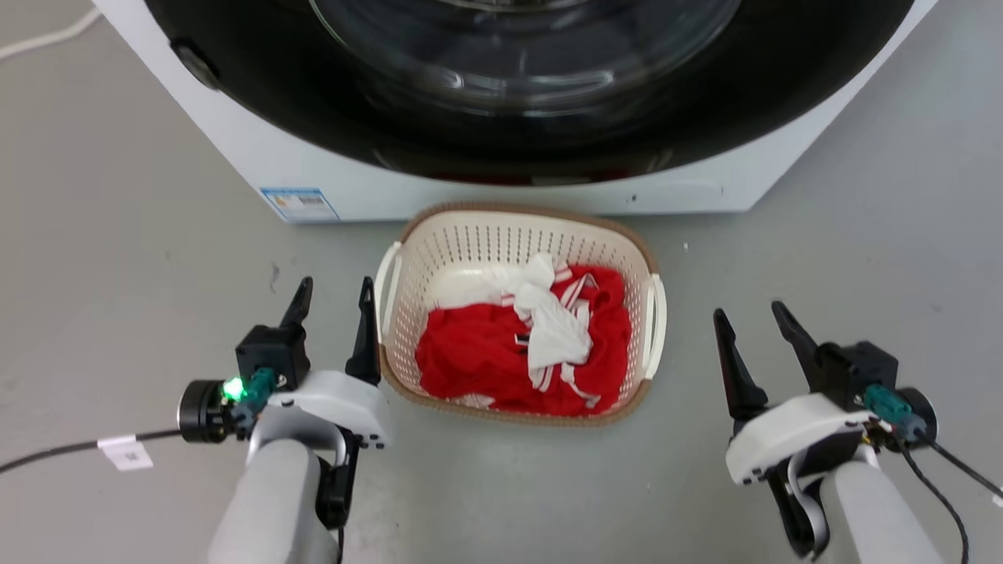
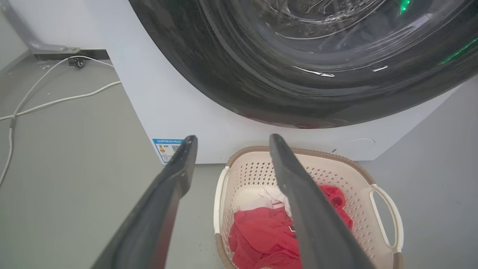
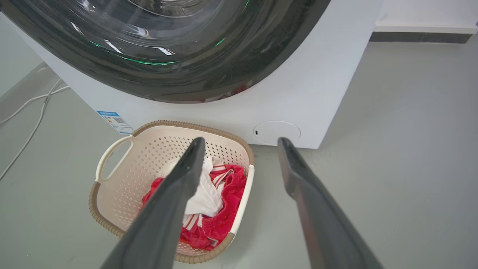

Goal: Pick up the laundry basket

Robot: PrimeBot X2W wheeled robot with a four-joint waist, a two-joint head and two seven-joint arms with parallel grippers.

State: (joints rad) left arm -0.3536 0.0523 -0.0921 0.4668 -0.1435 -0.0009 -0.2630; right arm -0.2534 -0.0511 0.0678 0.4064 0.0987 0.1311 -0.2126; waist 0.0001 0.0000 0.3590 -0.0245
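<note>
The laundry basket [image 1: 470,243] stands on the grey floor just in front of the washing machine, cream-white and perforated with a brown woven-look rim and a white handle on each side. Red and white clothes lie inside it. My left gripper [image 1: 333,291] is open beside the basket's left handle [image 1: 386,294], its inner finger close to it. My right gripper [image 1: 751,313] is open some way off the right handle [image 1: 658,325]. The basket [image 2: 257,172] lies below the left fingers in the left wrist view. In the right wrist view the basket [image 3: 149,149] sits left of the open fingers.
The white washing machine [image 1: 329,180] with its dark round door rises right behind the basket. White cables [image 2: 56,101] trail over the floor at its left side. Open grey floor lies on both sides of the basket.
</note>
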